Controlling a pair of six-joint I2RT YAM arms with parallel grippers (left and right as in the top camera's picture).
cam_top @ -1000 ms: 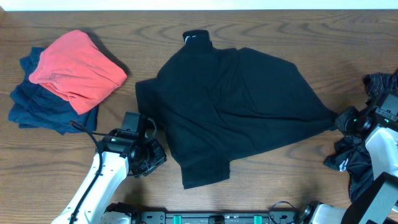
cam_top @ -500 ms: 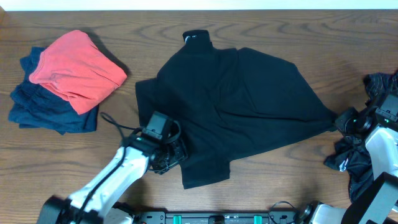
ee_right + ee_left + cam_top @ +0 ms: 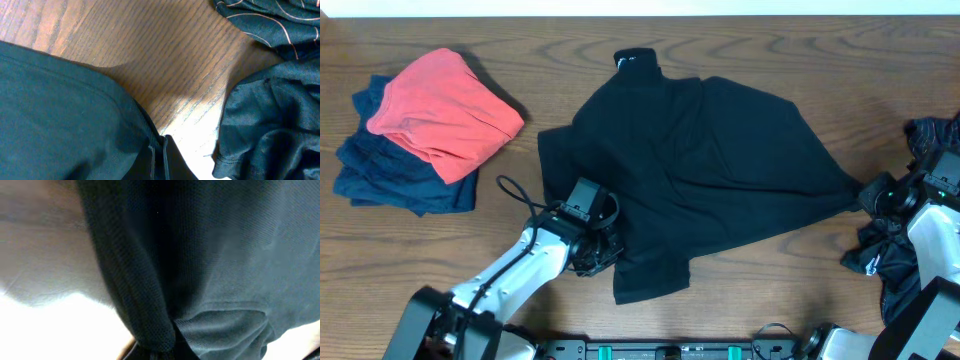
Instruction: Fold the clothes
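A black shirt [image 3: 700, 170] lies spread and rumpled across the middle of the table. My left gripper [image 3: 598, 246] is at its lower left edge. In the left wrist view the black shirt [image 3: 210, 255] fills the middle and right of the frame, and a fold bunches down into the left gripper's jaws [image 3: 155, 352], which are shut on it. My right gripper [image 3: 873, 193] is at the shirt's right corner. In the right wrist view the right gripper's jaws [image 3: 159, 150] are shut on the hem of the black shirt [image 3: 65, 110].
A red garment [image 3: 445, 110] lies folded on a navy one [image 3: 390, 175] at the far left. A heap of dark clothes [image 3: 895, 260] lies at the right edge beside the right arm, and it also shows in the right wrist view [image 3: 270, 115]. Bare wood lies along the front.
My left arm has swung right from the bare table onto the shirt's lower left edge. The right arm and the shirt's right corner have not moved.
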